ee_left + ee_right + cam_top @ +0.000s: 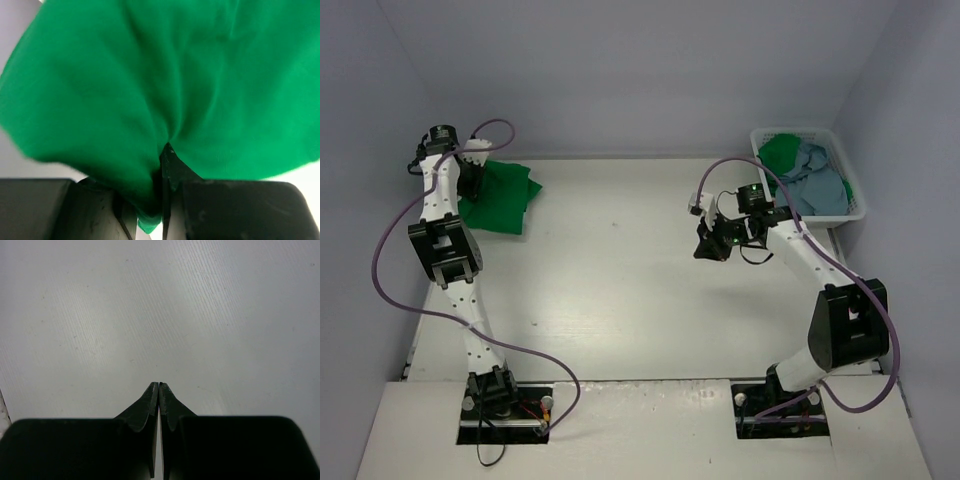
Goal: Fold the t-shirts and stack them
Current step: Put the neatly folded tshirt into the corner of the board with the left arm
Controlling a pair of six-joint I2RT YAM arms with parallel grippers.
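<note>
Green t-shirt (505, 192) at ten o'clock — likely the stacking step.
Your left gripper (165, 150) pinches its cloth; right gripper (159, 385) closed, empty — next, release cleanly.

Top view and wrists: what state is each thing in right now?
Left gripper: shut on green shirt.
Right gripper: shut, empty, over bare table.
Green shirt: on table, far left, pinched.
Basket: far right, shirts inside.
Blue-grey shirt: crumpled in basket.
Other green shirt: crumpled in basket.
</note>
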